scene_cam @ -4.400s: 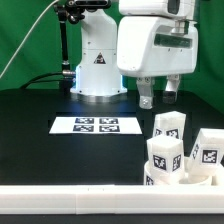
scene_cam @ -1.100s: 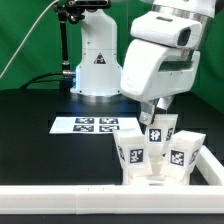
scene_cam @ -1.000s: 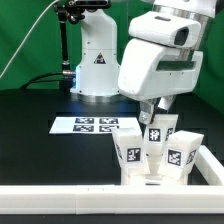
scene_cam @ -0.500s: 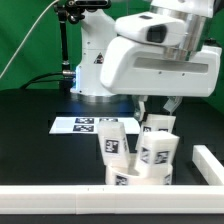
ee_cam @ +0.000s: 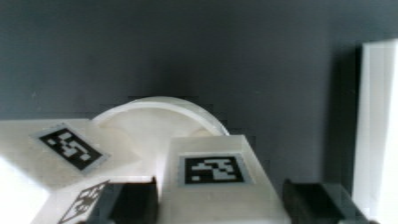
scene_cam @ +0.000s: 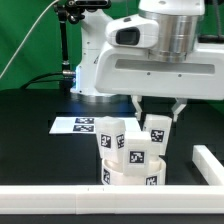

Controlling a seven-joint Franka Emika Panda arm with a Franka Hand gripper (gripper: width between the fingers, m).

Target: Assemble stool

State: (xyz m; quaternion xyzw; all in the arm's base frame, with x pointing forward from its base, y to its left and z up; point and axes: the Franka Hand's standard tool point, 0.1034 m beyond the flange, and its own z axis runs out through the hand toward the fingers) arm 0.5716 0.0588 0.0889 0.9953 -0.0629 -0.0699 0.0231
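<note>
The white stool stands upside down on the black table, its round seat (scene_cam: 135,172) down and short tagged legs pointing up. My gripper (scene_cam: 157,108) is right above it. Its fingers straddle the stool leg (scene_cam: 157,130) on the exterior view's right, and the jaws look closed on it. Two more legs (scene_cam: 113,138) (scene_cam: 138,152) stand beside it. In the wrist view the held leg (ee_cam: 214,168) sits between my dark fingers (ee_cam: 134,198), with the curved seat (ee_cam: 164,112) behind it and another leg (ee_cam: 63,150) beside it.
The marker board (scene_cam: 85,124) lies flat just beyond the stool. A long white bar (scene_cam: 60,196) runs along the table's front, and a white rail (scene_cam: 208,158) stands at the exterior view's right, also in the wrist view (ee_cam: 370,110). The arm's base (scene_cam: 95,70) is behind.
My gripper came down onto a leg, then turned almost in place. The stool swung with it out of the right corner and turned as my wrist rotated.
</note>
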